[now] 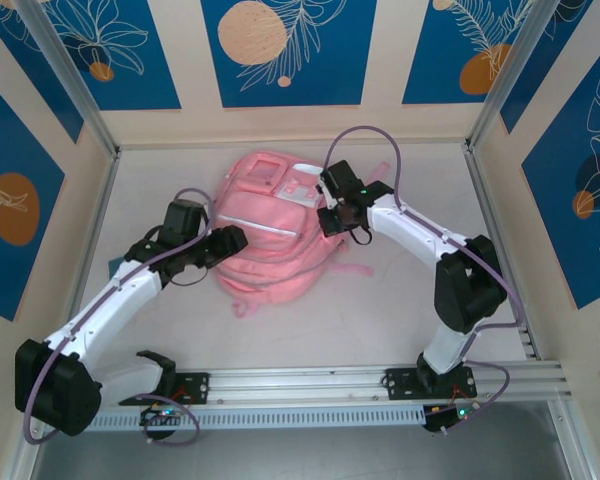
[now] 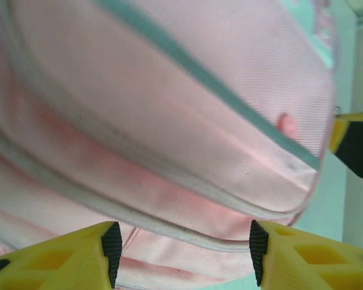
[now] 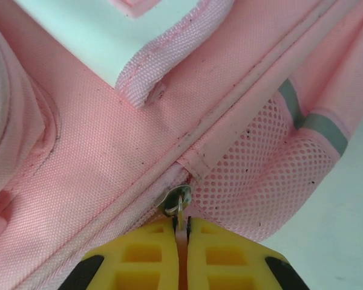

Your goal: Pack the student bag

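The student bag [image 1: 270, 245], a big soft pink backpack, lies flat in the middle of the table. My left gripper [image 1: 232, 243] is at its left side, open, and the pink fabric and a pale zip seam [image 2: 169, 175] lie just beyond the black pads [image 2: 112, 249]. Nothing is between the left fingers. At the bag's upper right, my right gripper [image 1: 330, 215] is shut on the zipper pull [image 3: 180, 220], right below the metal slider [image 3: 176, 199]. Beside it are the mesh side pocket [image 3: 260, 181] and a grey reflective strip [image 3: 317, 124].
Patterned blue and cream walls with aluminium posts [image 1: 75, 85] enclose the table on three sides. A metal rail [image 1: 310, 385] carrying both arm bases runs along the near edge. A sliver of something blue [image 1: 116, 263] shows by the left arm. Bare tabletop [image 1: 320, 330] lies in front of the bag.
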